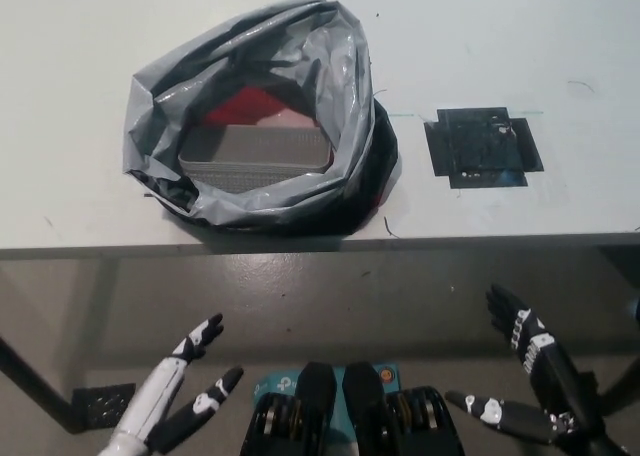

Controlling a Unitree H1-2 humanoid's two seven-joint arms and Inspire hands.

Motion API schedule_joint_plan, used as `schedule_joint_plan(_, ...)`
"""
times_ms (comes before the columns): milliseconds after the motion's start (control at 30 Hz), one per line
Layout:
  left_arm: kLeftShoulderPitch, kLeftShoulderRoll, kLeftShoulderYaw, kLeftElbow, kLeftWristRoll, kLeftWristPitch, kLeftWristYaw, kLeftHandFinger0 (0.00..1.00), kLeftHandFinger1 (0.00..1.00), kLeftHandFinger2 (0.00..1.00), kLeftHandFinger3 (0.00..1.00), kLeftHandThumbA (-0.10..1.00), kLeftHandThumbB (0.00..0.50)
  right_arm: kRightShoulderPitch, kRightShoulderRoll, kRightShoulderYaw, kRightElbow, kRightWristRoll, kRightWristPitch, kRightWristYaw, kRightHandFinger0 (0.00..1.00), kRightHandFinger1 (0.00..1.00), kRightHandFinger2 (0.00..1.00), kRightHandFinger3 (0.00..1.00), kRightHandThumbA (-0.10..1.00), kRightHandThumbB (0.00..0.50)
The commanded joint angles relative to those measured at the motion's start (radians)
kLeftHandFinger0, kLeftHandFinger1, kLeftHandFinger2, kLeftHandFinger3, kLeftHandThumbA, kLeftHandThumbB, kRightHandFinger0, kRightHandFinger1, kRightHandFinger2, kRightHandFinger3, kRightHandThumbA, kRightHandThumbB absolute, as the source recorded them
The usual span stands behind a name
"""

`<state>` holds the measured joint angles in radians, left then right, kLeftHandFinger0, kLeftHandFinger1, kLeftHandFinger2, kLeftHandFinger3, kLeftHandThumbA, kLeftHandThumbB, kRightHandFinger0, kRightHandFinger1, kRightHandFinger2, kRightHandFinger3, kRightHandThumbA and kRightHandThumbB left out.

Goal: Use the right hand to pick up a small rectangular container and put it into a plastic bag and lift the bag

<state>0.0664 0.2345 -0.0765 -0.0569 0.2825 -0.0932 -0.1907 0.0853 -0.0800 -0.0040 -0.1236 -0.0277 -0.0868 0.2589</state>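
The small rectangular container (pixel 256 148) lies inside the grey plastic bag (pixel 340 86) near the table's (pixel 80 36) front edge — bag unlifted. Both hands hang below it — right hand (pixel 530 371) and left hand (pixel 180 391) spread, empty.

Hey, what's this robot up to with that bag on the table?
Right now it holds nothing. A grey plastic bag sits open on the white table, with a small rectangular container already inside it. Both robot hands are off the table, below its front edge, open and empty: the white left hand at lower left, the black right hand at lower right. A dark square patch lies to the bag's right. The bag has not been lifted.
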Motion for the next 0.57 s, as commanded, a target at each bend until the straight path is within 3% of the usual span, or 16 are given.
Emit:
schedule_joint_plan(0, 0.047, 0.034, 0.027, -0.073, -0.093, -0.061, -0.009, 1.0, 1.0, 1.0, 1.0, 0.79, 0.163, 0.028, -0.008, 0.037, 0.042, -0.121, -0.383, -0.133, 1.0, 1.0, 1.0, 1.0, 1.0, 0.315)
schedule_joint_plan(300, 0.086, 0.032, 0.029, -0.07, -0.084, -0.09, 0.011, 1.0, 1.0, 1.0, 1.0, 0.82, 0.154, 0.045, -0.011, 0.064, 0.047, -0.141, -0.383, -0.159, 1.0, 1.0, 1.0, 1.0, 1.0, 0.309)
schedule_joint_plan(533, 0.096, 0.024, 0.029, -0.092, -0.076, -0.068, 0.012, 1.0, 1.0, 1.0, 1.0, 0.83, 0.181, -0.03, 0.015, 0.053, 0.101, -0.203, -0.383, -0.198, 1.0, 1.0, 1.0, 1.0, 1.0, 0.361)
